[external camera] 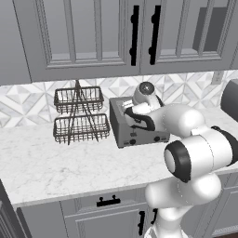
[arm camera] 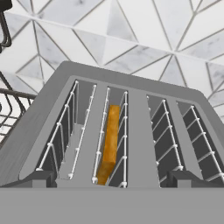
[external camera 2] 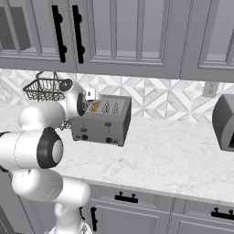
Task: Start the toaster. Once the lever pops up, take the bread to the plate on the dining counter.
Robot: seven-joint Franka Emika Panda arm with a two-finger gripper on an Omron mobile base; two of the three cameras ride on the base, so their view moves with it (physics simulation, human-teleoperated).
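So the setup is a white marble-look countertop (external camera 2: 173, 151) with grey veining, backed by a tiled wall with a triangle pattern (arm camera: 144, 30) and grey upper cabinets with dark handles (external camera: 135, 35). More grey cabinet doors and drawers sit below the countertop edge. A two-tier wire basket rack (external camera: 78, 115) stands just left of the toaster (external camera 2: 103, 121), and a dark rounded appliance (external camera 2: 225, 121) sits well off to the right.

The toaster is the boxy grey four-slot one, near the back wall — two dark levers and two little knobs on its front. The bread (arm camera: 109, 144) is down in the second slot from the left in the hand view, on edge, golden-orange crust showing between the wire guides.

The fingers (arm camera: 111, 183) hang right over the toaster's top, tips showing low at either side of the hand view, spread wide apart with nothing between them — the bread's slot lies between the two tips.
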